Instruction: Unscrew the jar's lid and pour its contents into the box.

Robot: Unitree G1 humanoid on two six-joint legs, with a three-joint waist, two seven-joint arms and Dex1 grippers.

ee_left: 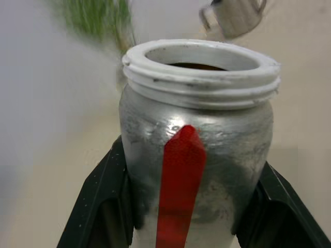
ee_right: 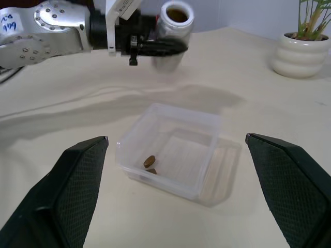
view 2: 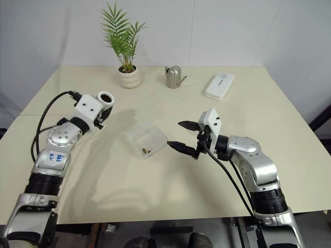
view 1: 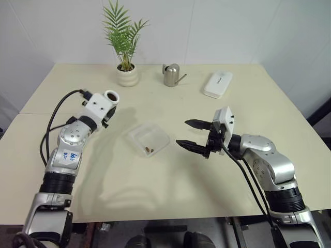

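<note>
Table [view 1: 170, 181]: smooth cream top, matte.
Box [view 1: 148, 138]: clear thin plastic, square with rounded corners, near the table's middle.
Left gripper [ee_right: 158, 47]: black fingers clamped on the jar, held above the table toward its left edge.
Right gripper [view 1: 193, 135]: black fingers spread wide, empty, just right of the box.
Jar [ee_left: 196, 139]: shiny silver cylinder, red band, white threaded rim, uncapped.
Contents [ee_right: 150, 163]: small brown bits on the box floor.

Shiny metal jar [ee_left: 196, 139], clear plastic box [ee_right: 170, 150]
</note>
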